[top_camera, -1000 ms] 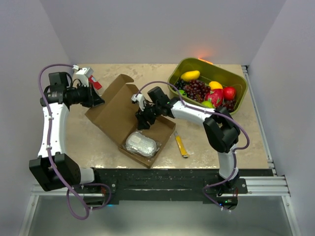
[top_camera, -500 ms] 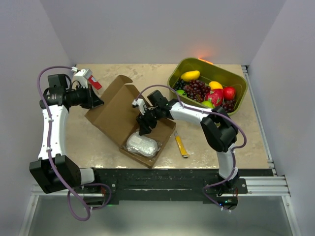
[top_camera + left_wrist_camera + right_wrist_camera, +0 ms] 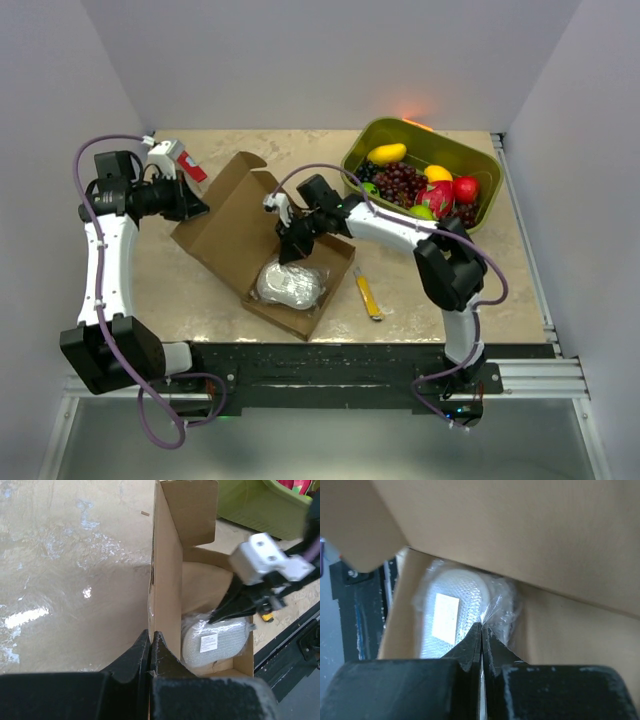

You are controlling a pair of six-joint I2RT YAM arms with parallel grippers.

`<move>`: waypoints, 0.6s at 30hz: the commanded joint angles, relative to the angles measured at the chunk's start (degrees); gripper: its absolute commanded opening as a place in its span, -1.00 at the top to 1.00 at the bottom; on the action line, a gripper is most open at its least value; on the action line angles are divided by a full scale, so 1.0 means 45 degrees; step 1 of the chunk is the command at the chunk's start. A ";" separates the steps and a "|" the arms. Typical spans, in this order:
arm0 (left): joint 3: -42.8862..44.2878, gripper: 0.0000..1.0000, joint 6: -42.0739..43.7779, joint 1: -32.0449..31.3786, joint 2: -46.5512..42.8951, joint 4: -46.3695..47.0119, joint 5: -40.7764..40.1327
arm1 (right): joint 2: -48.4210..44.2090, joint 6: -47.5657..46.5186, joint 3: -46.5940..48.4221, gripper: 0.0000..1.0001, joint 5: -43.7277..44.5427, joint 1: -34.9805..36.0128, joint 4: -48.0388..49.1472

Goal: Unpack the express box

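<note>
One flat brown cardboard express box — crinkly bubble-wrapped packet inside.

Beige mottled tabletop carries open brown express box at centre, olive-green fruit tub far right, yellow-handled tool just beside box, red-and-white item far left.

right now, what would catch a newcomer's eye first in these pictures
The open express box at mid-table, its lid edge pinched by the left tool. Inside its near end, the right tool nips the film of the grey wrapped packet. A green tub of fruit sits far right.
</note>
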 commanded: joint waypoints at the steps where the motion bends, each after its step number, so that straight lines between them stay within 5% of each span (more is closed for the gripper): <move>1: 0.0098 1.00 0.0186 0.0127 -0.0228 0.0225 -0.0115 | -0.2513 -0.0818 0.1359 1.00 0.0066 -0.0066 -0.0309; 14: 0.1230 1.00 0.0616 0.0556 0.0495 0.0069 -0.1522 | -0.5328 -0.0526 0.0540 1.00 0.1217 -0.2781 -0.2223; 18: 0.1524 1.00 0.0558 0.0811 0.0612 0.0069 -0.1736 | -0.6323 -0.0389 -0.0492 1.00 0.3198 -0.3776 -0.2595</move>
